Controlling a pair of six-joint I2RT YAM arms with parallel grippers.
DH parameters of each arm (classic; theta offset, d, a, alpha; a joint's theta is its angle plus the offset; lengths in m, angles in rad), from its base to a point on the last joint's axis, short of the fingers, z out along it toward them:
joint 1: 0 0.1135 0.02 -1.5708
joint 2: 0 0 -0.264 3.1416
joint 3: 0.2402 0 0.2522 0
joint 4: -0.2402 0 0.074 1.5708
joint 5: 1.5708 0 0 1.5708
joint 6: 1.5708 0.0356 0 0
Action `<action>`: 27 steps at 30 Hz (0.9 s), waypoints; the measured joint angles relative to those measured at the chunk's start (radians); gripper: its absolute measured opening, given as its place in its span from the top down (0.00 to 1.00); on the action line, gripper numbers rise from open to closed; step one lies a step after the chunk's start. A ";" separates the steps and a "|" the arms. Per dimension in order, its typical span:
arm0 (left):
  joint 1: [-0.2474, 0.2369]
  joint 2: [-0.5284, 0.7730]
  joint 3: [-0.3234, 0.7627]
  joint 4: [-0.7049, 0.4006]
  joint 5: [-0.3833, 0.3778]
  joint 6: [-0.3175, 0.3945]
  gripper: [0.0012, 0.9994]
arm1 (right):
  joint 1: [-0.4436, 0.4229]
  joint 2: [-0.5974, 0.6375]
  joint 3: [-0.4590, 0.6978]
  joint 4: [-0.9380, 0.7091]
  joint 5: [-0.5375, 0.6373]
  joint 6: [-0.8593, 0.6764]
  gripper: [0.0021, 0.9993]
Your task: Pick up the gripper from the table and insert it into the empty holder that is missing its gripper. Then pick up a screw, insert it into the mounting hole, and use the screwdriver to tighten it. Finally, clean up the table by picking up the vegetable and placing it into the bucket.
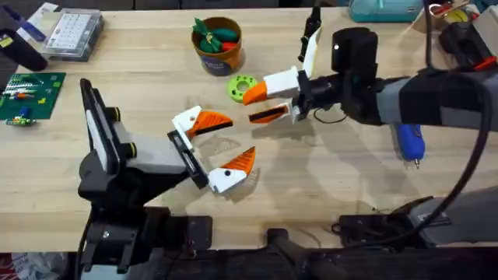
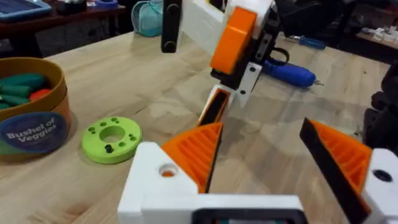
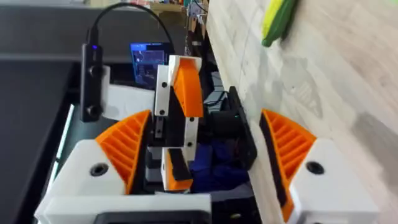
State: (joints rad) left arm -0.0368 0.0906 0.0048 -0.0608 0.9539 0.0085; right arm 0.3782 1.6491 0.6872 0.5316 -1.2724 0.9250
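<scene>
Where bucket (image 1: 219, 45) stands: pale wood tabletop (image 1: 342, 179).

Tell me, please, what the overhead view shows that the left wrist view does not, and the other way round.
Only the overhead view shows the green circuit board and the clear box at the table's far left. Only the left wrist view shows the label on the bucket, reading "Bushel of Veggies". Both show the bucket with toy vegetables inside, the green ring lying beside it, and the blue screwdriver on the table.
</scene>
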 joint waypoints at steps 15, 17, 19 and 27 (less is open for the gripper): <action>0.000 0.000 0.000 0.000 0.000 0.000 0.01 | 0.166 0.125 -0.014 0.412 0.062 0.186 0.03; 0.000 0.000 0.000 0.000 0.000 0.000 0.01 | 0.171 0.127 -0.014 0.413 0.072 0.209 0.09; 0.000 0.000 0.000 0.000 0.000 0.000 0.01 | 0.171 0.129 -0.014 0.416 0.080 0.226 0.17; 0.000 0.000 0.000 -0.011 -0.004 -0.001 0.01 | 0.171 0.129 -0.014 0.427 0.105 0.261 0.98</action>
State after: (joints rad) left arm -0.0368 0.0906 0.0048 -0.0716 0.9500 0.0071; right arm 0.5492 1.7779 0.6731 0.9587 -1.1673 1.1864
